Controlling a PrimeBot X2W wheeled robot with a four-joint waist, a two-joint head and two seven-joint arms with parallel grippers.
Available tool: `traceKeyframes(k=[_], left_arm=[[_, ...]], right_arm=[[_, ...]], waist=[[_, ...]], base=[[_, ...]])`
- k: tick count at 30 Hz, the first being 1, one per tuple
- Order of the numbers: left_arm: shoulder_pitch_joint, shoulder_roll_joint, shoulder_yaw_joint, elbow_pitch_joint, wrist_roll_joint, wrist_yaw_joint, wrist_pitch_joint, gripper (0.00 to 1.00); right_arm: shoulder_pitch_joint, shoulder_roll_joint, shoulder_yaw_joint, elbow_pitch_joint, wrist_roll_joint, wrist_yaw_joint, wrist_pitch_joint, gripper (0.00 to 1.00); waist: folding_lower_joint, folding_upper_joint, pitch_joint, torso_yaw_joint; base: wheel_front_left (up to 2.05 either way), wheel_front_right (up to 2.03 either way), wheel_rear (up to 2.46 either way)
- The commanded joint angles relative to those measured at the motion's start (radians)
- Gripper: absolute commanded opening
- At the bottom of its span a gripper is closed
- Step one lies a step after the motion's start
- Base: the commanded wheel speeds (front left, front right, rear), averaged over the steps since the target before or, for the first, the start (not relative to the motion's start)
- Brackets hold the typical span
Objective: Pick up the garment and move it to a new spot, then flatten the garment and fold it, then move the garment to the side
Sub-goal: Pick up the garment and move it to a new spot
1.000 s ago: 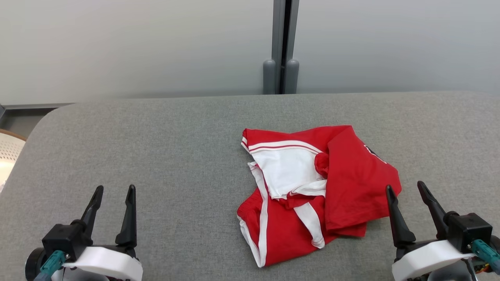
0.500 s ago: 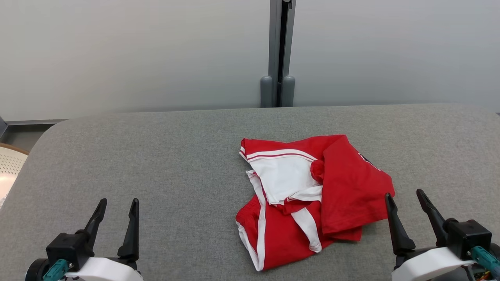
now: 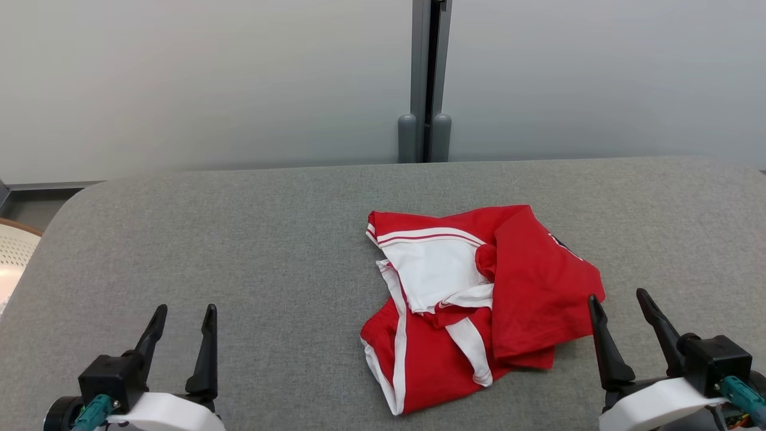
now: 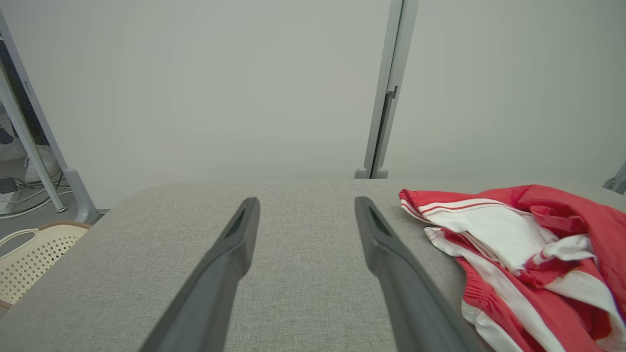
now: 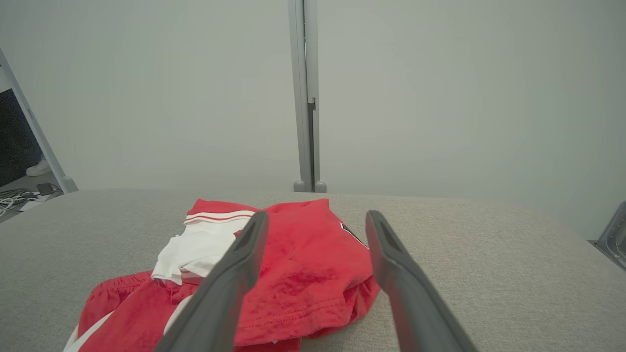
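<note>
A crumpled red and white garment [image 3: 479, 299] lies bunched right of centre on the grey padded table [image 3: 239, 239]. In the left wrist view the garment [image 4: 528, 249] sits to the right of the fingers. In the right wrist view the garment [image 5: 303, 264] lies just ahead and to the left. My left gripper [image 3: 184, 311] hovers open at the lower left, far from the cloth, with nothing between its fingers. My right gripper [image 3: 616, 296] stands open at the lower right, its left fingertip close to the garment's right edge, holding nothing.
A pale perforated basket [image 3: 15, 251] sits off the table's left edge; the same basket [image 4: 29, 254] appears in the left wrist view. A grey post [image 3: 426, 78] rises against the pale wall behind the table. Bare grey surface spreads left of the garment.
The head camera has tilted, so the whole scene has slid down the picture. Both grippers stay open; the garment lies as before.
</note>
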Motion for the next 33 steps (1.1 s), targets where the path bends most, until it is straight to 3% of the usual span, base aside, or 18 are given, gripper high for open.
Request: traceKeyframes(k=[1, 5, 10, 17, 26, 33], left_arm=[[-0.015, 0.000, -0.011, -0.007, 0.013, 0.003, 0.008, 1.00], [-0.095, -0.022, -0.055, 0.010, 0.020, -0.031, 0.035, 1.00], [-0.277, -0.067, -0.137, 0.077, 0.038, -0.112, 0.074, 1.00], [-0.553, -0.172, -0.227, 0.285, 0.050, -0.220, 0.106, 1.00], [-0.738, -0.243, -0.313, 0.570, 0.022, -0.290, 0.186, 1.00], [-0.828, -0.265, -0.387, 0.774, -0.005, -0.305, 0.310, 1.00]], right_arm=[[-0.007, -0.004, -0.002, -0.004, 0.003, 0.000, 0.006, 1.00], [-0.022, -0.001, 0.003, -0.008, 0.001, 0.000, 0.006, 1.00], [-0.063, 0.001, 0.030, -0.018, 0.006, 0.000, 0.000, 1.00], [-0.133, -0.001, 0.072, -0.014, 0.005, 0.000, -0.007, 1.00], [-0.187, 0.008, 0.088, 0.028, 0.021, 0.000, -0.051, 1.00], [-0.219, 0.015, 0.096, 0.070, 0.035, 0.000, -0.085, 1.00]], waist=[[0.0000, -0.0001, 0.005, 0.003], [0.0000, -0.0001, 0.024, 0.001], [0.0000, -0.0001, 0.093, -0.031], [0.0000, -0.0001, 0.224, -0.106], [0.0000, -0.0001, 0.325, -0.193], [0.0000, -0.0001, 0.364, -0.228]], base=[[0.00, 0.00, 0.00], [0.00, 0.00, 0.00], [0.00, 0.00, 0.00], [0.00, 0.00, 0.00], [0.00, 0.00, 0.00], [0.00, 0.00, 0.00]])
